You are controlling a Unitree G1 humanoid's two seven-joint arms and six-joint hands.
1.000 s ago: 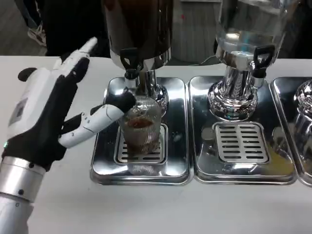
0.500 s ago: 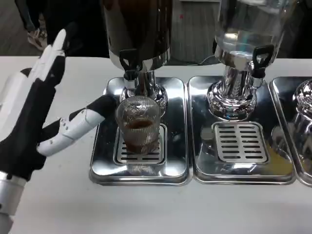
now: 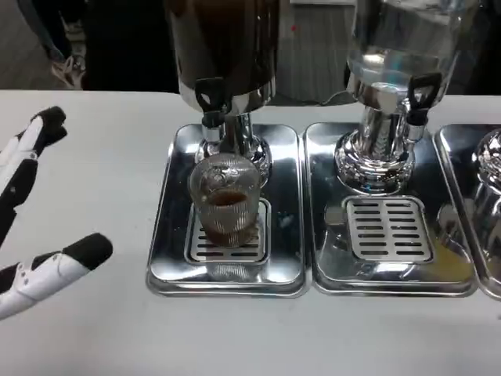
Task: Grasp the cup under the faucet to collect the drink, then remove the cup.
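- Ribbed clear glass forms the cup (image 3: 225,200), standing at centre-left of the frame on the slotted grate of a polished steel tray (image 3: 168,266), right under the black-handled faucet (image 3: 210,98); brown drink fills its lower part.
- The left hand (image 3: 31,211), white with black fingertips, sits at the left edge, fingers spread wide and holding nothing, well apart from the cup.
- A second mirror-bright tray (image 3: 329,266) lies centre-right beneath a clear dispenser (image 3: 399,47).
- No writing is readable.

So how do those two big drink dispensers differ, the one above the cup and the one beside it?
The left dispenser holds dark drink; the right dispenser is clear, with a pale liquid. A ribbed cup of brown drink stands on the left dispenser's tray; the right dispenser's grate is bare. Both share chrome bases, black tap handles and steel drip trays.
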